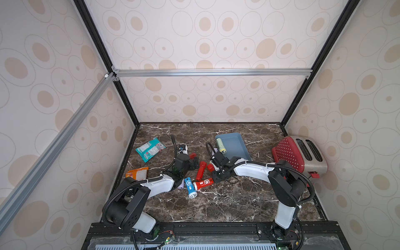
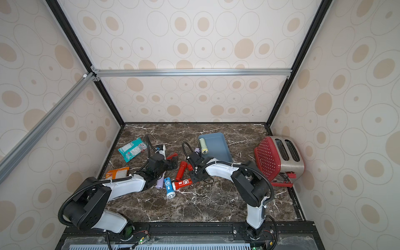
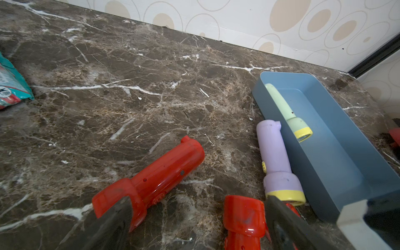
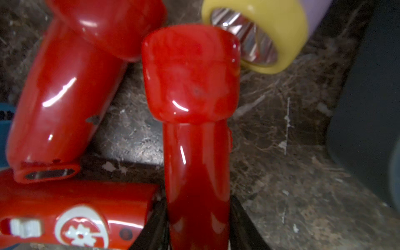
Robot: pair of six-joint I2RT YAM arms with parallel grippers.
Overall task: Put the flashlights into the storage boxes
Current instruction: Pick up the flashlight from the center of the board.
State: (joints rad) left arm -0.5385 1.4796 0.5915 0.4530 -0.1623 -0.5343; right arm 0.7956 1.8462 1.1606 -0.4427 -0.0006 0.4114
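My right tool (image 4: pixel 198 207) is clamped on the handle of a red flashlight (image 4: pixel 190 75), with a finger pressed to each side. My left tool (image 3: pixel 199 216) stands wide and holds nothing; one finger sits in front of the head of a second red flashlight (image 3: pixel 151 179) on the table (image 1: pixel 216 205). Nearest me lie the blue flashlight (image 1: pixel 190 187) and, just beside it, the emblem red flashlight (image 1: pixel 203 183). A long red flashlight (image 1: pixel 200 170) lies just beyond them. Farther out, a lilac flashlight (image 3: pixel 275 155) lies just beside the outer wall of the slate-blue tray (image 1: pixel 236 147), its lens close to the head of the one I hold. Inside the tray, along the wall nearer my left arm, rests the pale green flashlight (image 1: pixel 220 145).
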